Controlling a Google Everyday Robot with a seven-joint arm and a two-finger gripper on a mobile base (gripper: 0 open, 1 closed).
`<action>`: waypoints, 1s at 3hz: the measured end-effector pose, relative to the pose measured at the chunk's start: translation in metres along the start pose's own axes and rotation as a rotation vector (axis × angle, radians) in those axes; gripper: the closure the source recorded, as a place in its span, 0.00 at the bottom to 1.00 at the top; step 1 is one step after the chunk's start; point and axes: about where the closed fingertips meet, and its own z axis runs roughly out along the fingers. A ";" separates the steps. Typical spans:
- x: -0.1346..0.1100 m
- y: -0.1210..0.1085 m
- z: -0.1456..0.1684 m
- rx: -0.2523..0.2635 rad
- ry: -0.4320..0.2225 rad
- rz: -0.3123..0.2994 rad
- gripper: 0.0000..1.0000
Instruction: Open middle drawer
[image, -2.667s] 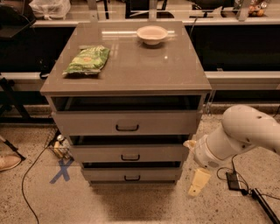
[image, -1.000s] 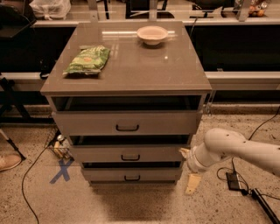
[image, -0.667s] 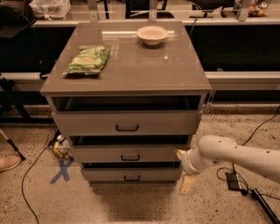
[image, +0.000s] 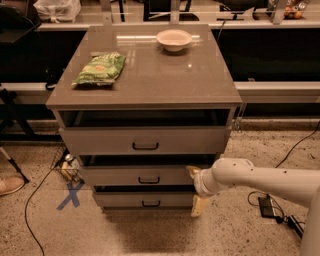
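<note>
Our arm reaches in low from the right, gripper spread
Our white arm runs leftward, almost level, from the right edge to a rounded wrist; our gripper sits low, just right of centre, its beige fingers parted, one up, one angled down

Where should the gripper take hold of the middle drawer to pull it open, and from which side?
Grip the small black bar handle at the centre of the middle drawer, coming straight from the front: the front is flat, so only the bar sticks out. The gripper sits at the drawer's right end.
</note>
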 end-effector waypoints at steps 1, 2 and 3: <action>-0.001 -0.002 0.000 0.007 -0.001 -0.001 0.00; -0.002 -0.003 0.002 0.021 0.003 -0.005 0.00; -0.004 -0.016 0.006 0.080 0.027 -0.020 0.00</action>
